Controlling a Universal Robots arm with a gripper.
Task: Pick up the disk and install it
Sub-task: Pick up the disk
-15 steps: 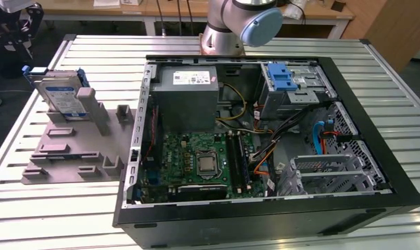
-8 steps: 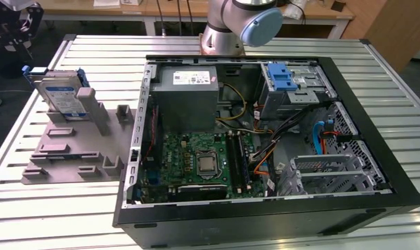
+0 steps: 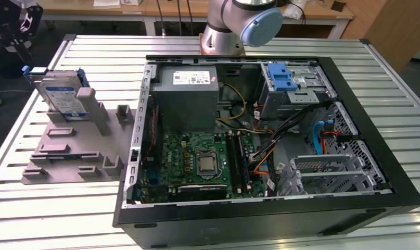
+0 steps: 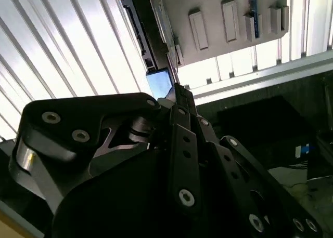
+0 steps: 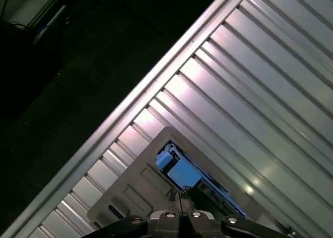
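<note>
The pickup has not yet begun. The tool [image 5: 179,196] hangs above the disk [image 3: 60,96], jaws pressed together and empty. The disk stands upright in a grey holder [image 3: 71,151] at the exterior view's left. Grasping it likely calls for open jaws.

The disk [image 3: 60,97] is a flat silver hard drive with a white and dark-blue label and a bright blue plastic frame. It stands on edge in a grey holder [image 3: 65,156] at the exterior view's left, outside the open computer case [image 3: 265,221].
</note>
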